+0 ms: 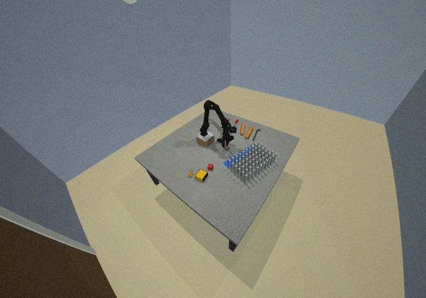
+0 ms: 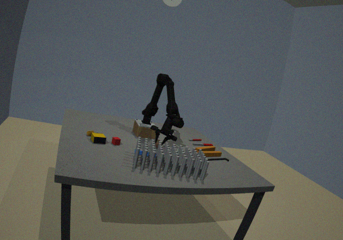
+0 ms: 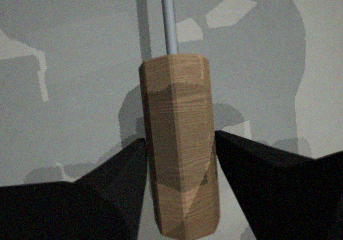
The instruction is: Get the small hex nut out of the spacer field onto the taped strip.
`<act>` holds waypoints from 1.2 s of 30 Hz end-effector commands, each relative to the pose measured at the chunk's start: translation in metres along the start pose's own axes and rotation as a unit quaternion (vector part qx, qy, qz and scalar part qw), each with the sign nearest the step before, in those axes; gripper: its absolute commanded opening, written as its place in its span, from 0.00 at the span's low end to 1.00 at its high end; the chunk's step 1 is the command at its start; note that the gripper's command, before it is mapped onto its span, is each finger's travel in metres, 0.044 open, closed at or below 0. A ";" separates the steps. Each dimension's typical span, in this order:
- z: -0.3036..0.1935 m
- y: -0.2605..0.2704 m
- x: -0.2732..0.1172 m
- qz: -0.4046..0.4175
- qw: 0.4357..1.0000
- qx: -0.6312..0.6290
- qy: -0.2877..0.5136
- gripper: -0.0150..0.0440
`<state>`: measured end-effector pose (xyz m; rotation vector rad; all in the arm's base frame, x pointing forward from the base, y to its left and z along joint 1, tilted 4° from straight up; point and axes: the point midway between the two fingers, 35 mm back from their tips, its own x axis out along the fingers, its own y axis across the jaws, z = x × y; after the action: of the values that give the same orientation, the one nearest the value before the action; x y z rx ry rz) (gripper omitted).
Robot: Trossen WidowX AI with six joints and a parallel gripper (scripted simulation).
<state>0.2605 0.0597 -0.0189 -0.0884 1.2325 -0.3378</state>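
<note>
My gripper [image 1: 225, 145] [image 3: 180, 141] is shut on the wooden handle [image 3: 185, 105] of a tool with a thin grey metal shaft [image 3: 170, 30]. In the top view the shaft runs from the handle toward the blue taped strip [image 1: 226, 163]; its far end is too small to make out. The grey metal spacers stand upright in rows beyond the strip, one of them [image 2: 205, 170] at the near right corner in the exterior view. My gripper is on the robot's side of the spacers. I cannot make out the nut in any view.
A black bent hex key [image 1: 254, 135] [image 2: 217, 159], two orange bars, one of them [image 1: 249, 132], and red-handled tools, one of them [image 2: 208, 144], lie to one side. A red cube [image 1: 210, 166] [image 2: 116, 140], a yellow-and-black block [image 1: 201, 174] and a small yellow-orange object [image 1: 190, 173] lie on the other.
</note>
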 end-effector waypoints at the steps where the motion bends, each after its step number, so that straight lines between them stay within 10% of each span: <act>1: 0.003 -0.001 -0.004 0.000 1.000 0.003 -0.004 0.25; 36: -0.021 -0.008 -0.050 0.001 1.000 0.003 -0.003 0.25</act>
<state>0.2203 0.0667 0.0088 -0.0923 1.2447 -0.3395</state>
